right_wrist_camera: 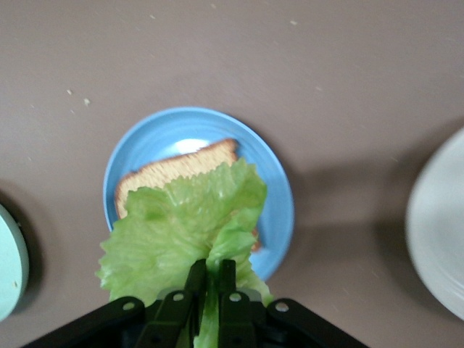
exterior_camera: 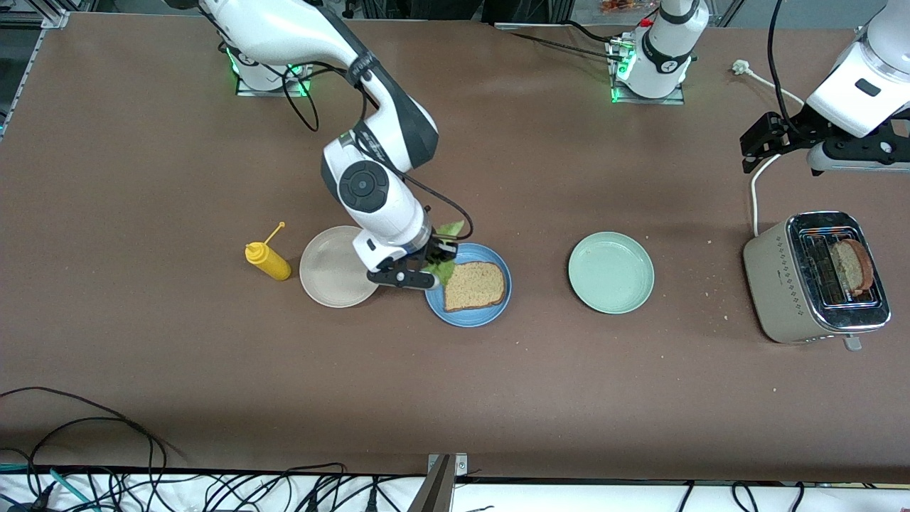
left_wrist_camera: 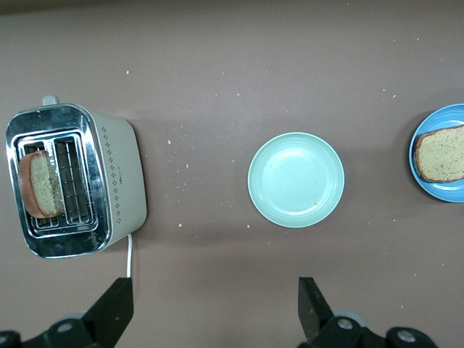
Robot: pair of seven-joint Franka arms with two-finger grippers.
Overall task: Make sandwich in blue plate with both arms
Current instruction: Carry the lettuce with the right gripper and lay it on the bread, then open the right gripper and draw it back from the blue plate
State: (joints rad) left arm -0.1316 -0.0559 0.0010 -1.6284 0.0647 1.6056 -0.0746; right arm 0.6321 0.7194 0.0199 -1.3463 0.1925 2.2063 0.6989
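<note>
Risk sits mostly with the lettuce (right_wrist_camera: 185, 225): the right pincer (exterior_camera: 431, 264) pinches it by one edge only, fingers nearly shut on the leaf, over the nine o'clock rim of the blue plate (exterior_camera: 490, 314). Judging by that thin grip, the limp leaf could slip out, fold over, or land half off the bread slice (exterior_camera: 474, 285) that lies flat on the plate, since it hangs off-centre from the slice. The beige plate (exterior_camera: 327, 274) and mustard bottle (exterior_camera: 267, 260) stand close beside the arm, so a wide swing might knock them. At the plate's three o'clock lie the green plate (exterior_camera: 611, 272) and a toaster (exterior_camera: 816, 276) holding the second slice (exterior_camera: 852, 266). The left pincer (left_wrist_camera: 216, 308) waits above the worktop (exterior_camera: 178, 156) near the toaster, wide open and empty. No brand or writing is readable anywhere.
</note>
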